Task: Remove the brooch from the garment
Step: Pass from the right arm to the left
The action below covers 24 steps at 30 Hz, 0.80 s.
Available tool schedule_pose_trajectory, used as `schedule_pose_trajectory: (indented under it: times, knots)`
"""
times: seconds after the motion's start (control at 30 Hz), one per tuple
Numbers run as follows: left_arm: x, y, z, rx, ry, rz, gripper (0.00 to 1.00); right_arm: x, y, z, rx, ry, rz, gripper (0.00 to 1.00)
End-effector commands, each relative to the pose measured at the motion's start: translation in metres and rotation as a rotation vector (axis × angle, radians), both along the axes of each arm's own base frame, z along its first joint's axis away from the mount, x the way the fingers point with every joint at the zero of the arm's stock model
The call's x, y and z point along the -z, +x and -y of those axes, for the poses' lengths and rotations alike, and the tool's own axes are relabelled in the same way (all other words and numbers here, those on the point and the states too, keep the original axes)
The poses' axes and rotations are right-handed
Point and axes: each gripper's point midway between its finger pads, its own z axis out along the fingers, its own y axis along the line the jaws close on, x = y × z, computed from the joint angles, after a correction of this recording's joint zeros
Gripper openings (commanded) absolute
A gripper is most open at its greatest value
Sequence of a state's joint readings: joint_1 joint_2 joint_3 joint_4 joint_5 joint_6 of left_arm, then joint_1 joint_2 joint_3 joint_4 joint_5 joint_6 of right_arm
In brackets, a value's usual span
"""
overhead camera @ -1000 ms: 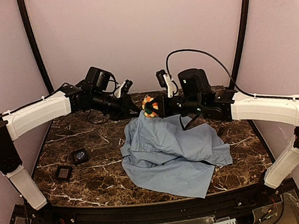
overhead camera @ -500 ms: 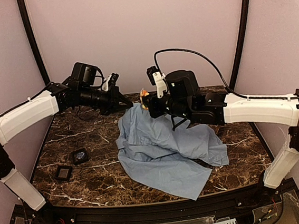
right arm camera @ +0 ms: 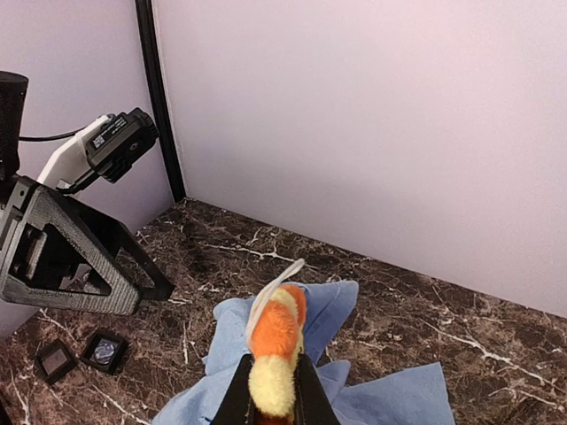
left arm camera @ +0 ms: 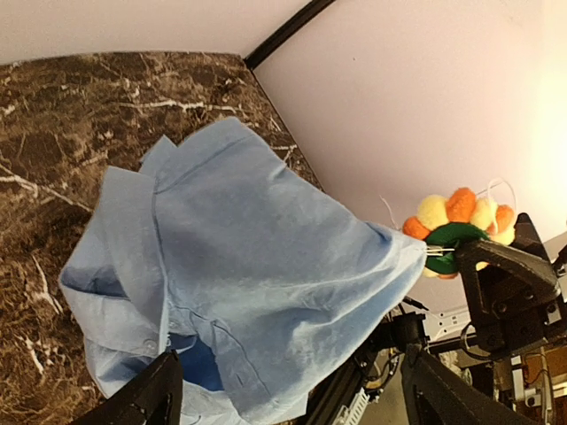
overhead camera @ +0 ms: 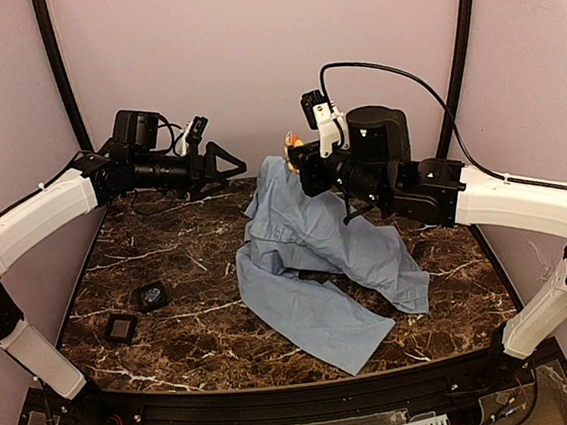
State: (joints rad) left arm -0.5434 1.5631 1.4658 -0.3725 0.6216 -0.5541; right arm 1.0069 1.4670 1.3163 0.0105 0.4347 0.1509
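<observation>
Top external: right end effector (overhead camera: 294,157) is pinching the brooch (overhead camera: 294,141) over the far middle of the surface (overhead camera: 157,250), its jaws standing narrow around the petals.
Brooch: is sitting in the right end effector, lifted well above the surface; in the right wrist view orange and yellow petals are showing edge-on just past the fingertips.
Attachment: in the left wrist view the shirt (left arm camera: 248,266) is drawing up into a peak that is meeting the brooch's green centre, so the brooch is not yet off the shirt.
Shirt: is hanging from that peak, its upper part raised, its lower part lying spread on the surface toward the near right.
Left end effector (overhead camera: 231,172): is hovering to the left of the shirt, jaws standing wide, holding nothing, apart from the fabric.
Far pad (overhead camera: 151,297): is lying on the left of the surface, well apart from the shirt; something pale seems to be resting in it, too small to name.
Near pad (overhead camera: 121,329): is lying just beside the far pad, nearer the left arm's base; whether anything is lying in it I cannot tell.
</observation>
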Motion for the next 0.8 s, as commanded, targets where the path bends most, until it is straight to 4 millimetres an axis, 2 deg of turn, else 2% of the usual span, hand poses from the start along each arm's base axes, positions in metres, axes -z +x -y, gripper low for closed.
schedule_pose_trajectory:
  times: [0.0,0.17,0.33,0.63,0.77]
  knots:
    - [-0.058,0.002,-0.005,0.012,-0.019,0.270,0.92,-0.072,-0.014,0.014,-0.030,0.113,0.123,0.00]
    - [-0.089,0.011,0.003,0.033,-0.047,0.397,0.95,-0.093,-0.028,0.013,-0.116,0.118,0.131,0.00]
    - [-0.107,0.010,0.015,0.099,-0.129,0.433,0.96,-0.100,-0.035,0.010,-0.163,0.133,0.109,0.00]
    - [-0.105,-0.004,0.031,0.229,-0.220,0.379,0.99,-0.101,-0.025,0.007,-0.211,0.213,0.060,0.00]
    - [-0.094,-0.015,0.040,0.277,-0.227,0.339,0.99,-0.097,-0.017,0.008,-0.214,0.218,0.048,0.00]
